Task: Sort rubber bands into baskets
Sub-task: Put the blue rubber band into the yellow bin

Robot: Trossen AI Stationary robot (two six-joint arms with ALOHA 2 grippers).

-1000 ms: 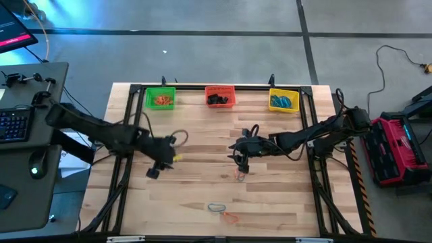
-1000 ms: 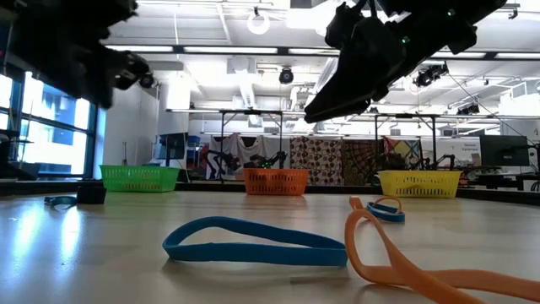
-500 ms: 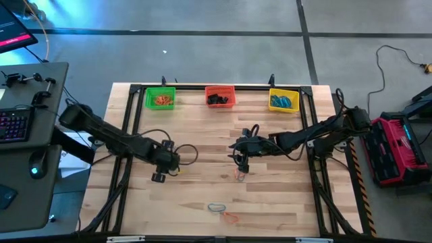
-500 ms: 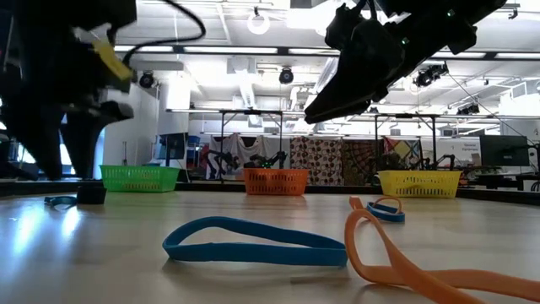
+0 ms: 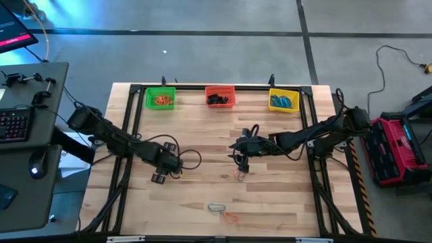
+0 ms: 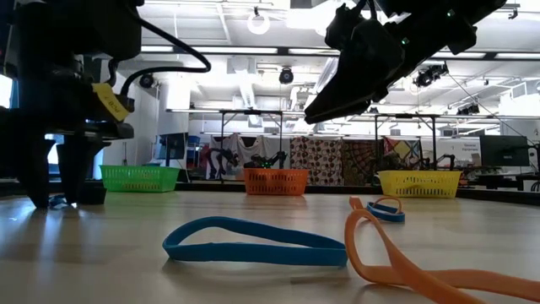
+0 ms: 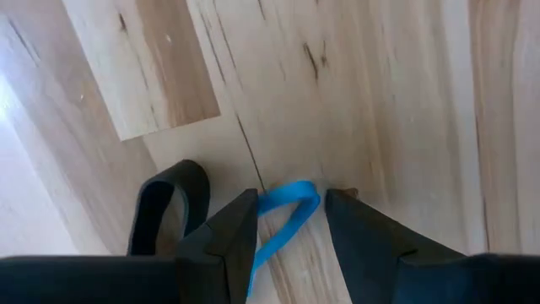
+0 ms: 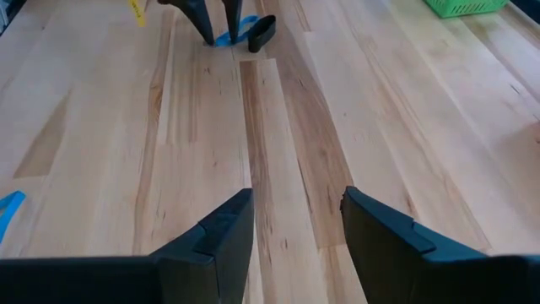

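Left gripper point(image 7: 287, 221) down at table, fingers apart astride blue band point(image 7: 283, 211), black band point(image 7: 164, 203) beside. Right gripper point(image 5: 241, 162) hovering mid-table, fingers apart, empty.

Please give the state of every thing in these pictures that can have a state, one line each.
left gripper: jaws open, down at the table, astride a blue band
black band: lying loose beside it
right gripper: jaws open, empty, above mid-table
green basket: holds orange bands
red basket: holds black bands
yellow basket: holds blue bands
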